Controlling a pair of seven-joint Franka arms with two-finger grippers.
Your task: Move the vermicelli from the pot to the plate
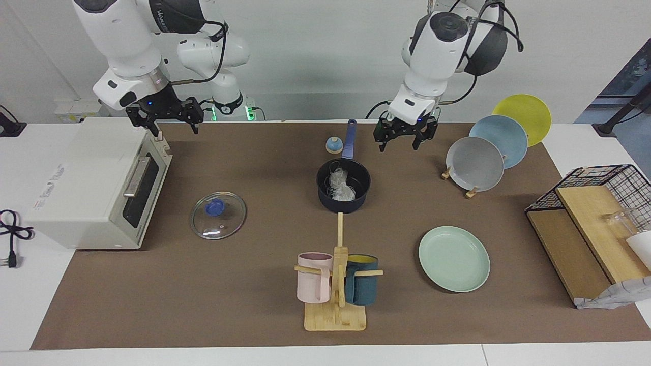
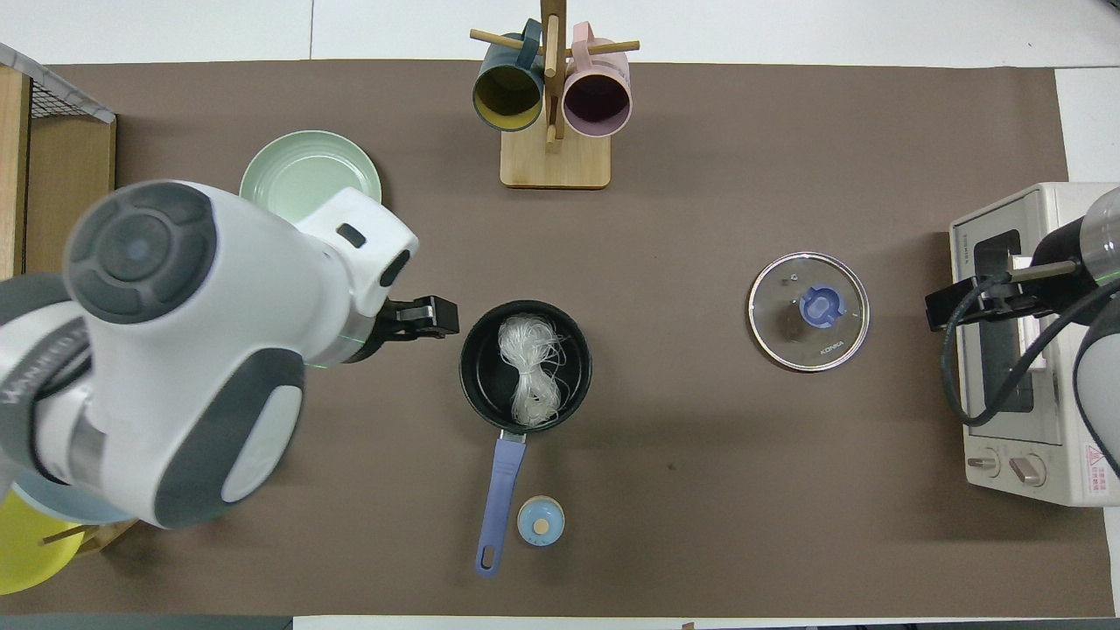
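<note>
The dark navy pot (image 1: 333, 203) stands mid-table with its blue handle (image 1: 349, 138) pointing toward the robots. A whitish clump of vermicelli (image 1: 341, 185) lies inside it. Pot (image 2: 479, 385) and vermicelli (image 2: 528, 367) also show in the overhead view. The mint-green plate (image 1: 454, 258) lies empty on the mat, farther from the robots than the pot and toward the left arm's end; it also shows in the overhead view (image 2: 297, 171). My left gripper (image 1: 401, 144) is open and empty, raised over the mat beside the pot. My right gripper (image 1: 173, 128) is open and empty, raised over the toaster oven.
A glass lid (image 1: 218, 215) lies between the pot and the toaster oven (image 1: 96, 183). A mug rack (image 1: 335, 284) with pink and teal mugs stands farther out than the pot. A small blue knob (image 1: 334, 145) sits beside the handle. Grey, blue and yellow plates (image 1: 475, 163) stand in a rack. A wire basket (image 1: 605, 188) sits at the left arm's end.
</note>
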